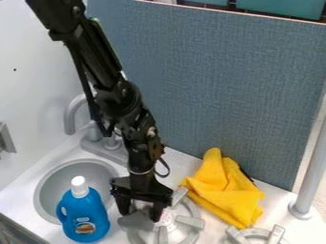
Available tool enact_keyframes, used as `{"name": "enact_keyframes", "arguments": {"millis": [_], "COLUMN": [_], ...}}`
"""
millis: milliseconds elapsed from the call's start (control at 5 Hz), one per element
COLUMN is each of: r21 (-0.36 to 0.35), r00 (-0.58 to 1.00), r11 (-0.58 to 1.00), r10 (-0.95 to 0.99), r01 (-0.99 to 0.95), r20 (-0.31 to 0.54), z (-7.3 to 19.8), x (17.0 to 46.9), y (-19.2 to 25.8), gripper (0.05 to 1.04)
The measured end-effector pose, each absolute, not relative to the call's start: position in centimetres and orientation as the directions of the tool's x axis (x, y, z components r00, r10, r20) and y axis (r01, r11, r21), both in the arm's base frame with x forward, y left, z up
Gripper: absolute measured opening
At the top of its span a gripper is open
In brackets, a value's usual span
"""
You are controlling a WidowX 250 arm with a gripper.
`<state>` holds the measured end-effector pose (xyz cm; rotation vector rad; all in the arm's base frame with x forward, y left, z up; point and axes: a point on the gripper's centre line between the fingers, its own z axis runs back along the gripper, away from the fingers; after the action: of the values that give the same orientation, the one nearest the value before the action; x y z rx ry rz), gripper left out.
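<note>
Above the left part of a white and grey stove burner, my gripper points downward with its two fingers apart. A rounded grey piece lies just below and between the fingertips; whether they touch it, or whether it belongs to the burner, I cannot tell. A blue bottle with a white cap stands upright to the gripper's left, in front of the sink. To the right, behind the burner, is a crumpled yellow cloth.
The round grey sink is at the left, with a grey faucet behind it. A blue-grey panel rises at the back. A second burner is at the front right, near a grey pole.
</note>
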<state>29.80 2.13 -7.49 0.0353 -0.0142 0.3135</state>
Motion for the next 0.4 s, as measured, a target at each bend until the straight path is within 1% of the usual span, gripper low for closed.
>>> {"name": "enact_keyframes", "arguments": {"millis": [200,400], "r21": [0.039,0.034], "r00": [0.941,0.941], "r11": [0.942,0.945], "r10": [0.331,0.320], "r01": [-0.334,-0.326], "r20": [0.077,0.111], "z": [-5.5,-3.9], "x": [30.1,30.1], "y": [2.0,0.7], "gripper": [1.009,1.009]}}
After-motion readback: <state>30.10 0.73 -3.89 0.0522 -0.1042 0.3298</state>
